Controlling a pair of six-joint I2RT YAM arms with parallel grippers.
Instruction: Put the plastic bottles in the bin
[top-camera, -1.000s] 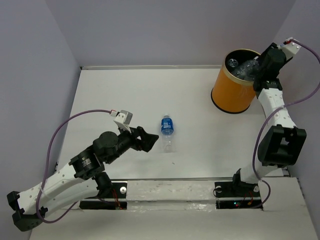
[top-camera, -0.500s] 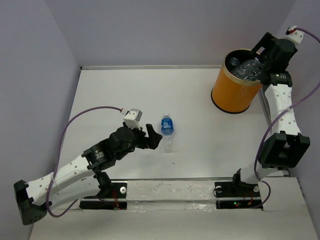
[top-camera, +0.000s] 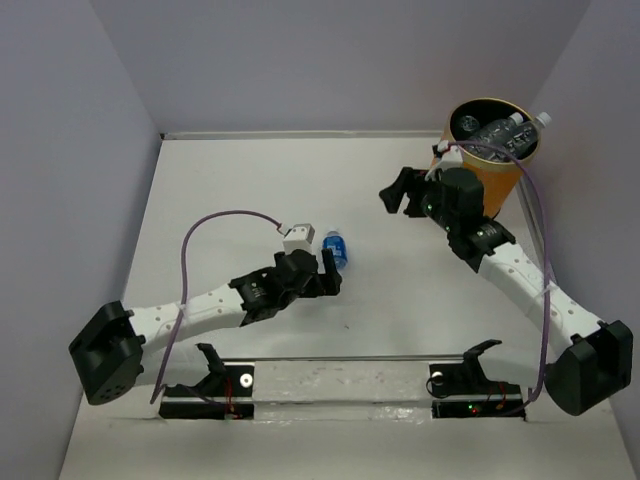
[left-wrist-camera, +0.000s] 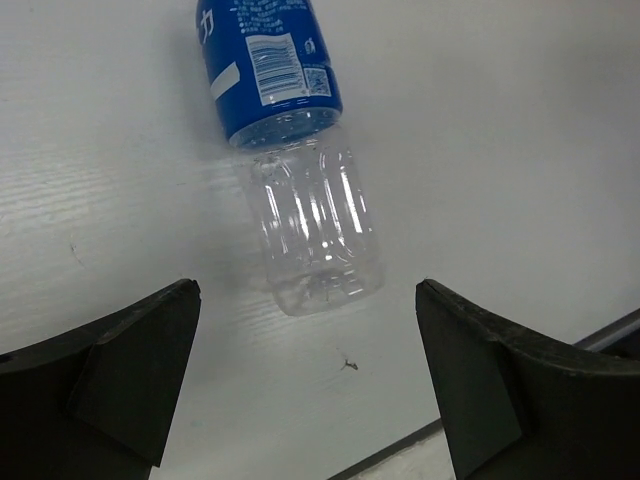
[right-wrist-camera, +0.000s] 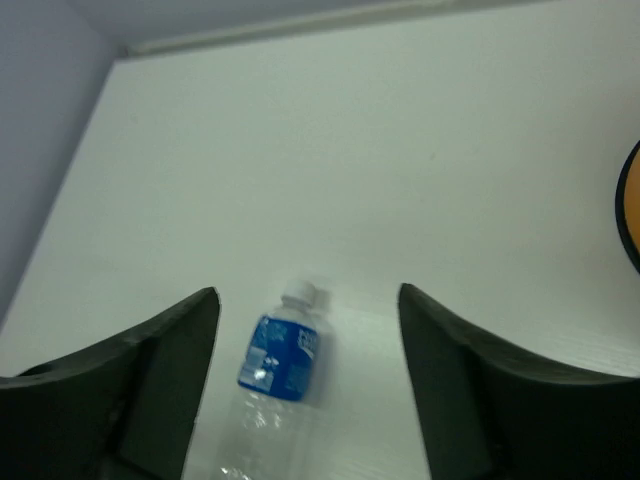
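Beneath the left gripper (left-wrist-camera: 308, 292), spread like the right gripper (right-wrist-camera: 307, 293), the blue-label bottle (left-wrist-camera: 268, 62) lies, cap cropped.

The left arm (top-camera: 190, 312) lies low, stretched from its base at the near left toward the middle. Its left gripper (top-camera: 330, 270) tips downward with the jaws spread wide apart. The right arm (top-camera: 512, 268) reaches from the near right toward the far middle, and the right gripper (top-camera: 392, 191) faces left, its jaws likewise wide apart.
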